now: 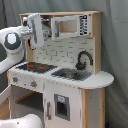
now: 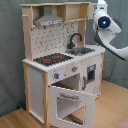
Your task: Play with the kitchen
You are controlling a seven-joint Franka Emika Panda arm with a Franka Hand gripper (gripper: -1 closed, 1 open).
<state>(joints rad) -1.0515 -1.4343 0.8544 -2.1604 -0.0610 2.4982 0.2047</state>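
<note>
A Franka Emika Panda arm (image 1: 12,42) shows smooth white casing over rounded, bulbous links in both exterior views. In the first exterior view a thick white link meets a round joint ringed in dark grey, and a paler, blocky grey-white end unit (image 1: 35,27) sits at the arm's tip. In the second exterior view the arm (image 2: 107,30) carries a black circular joint cap with a glowing blue indicator light (image 2: 104,22) at its centre, and a long white link tapers away below it.
</note>
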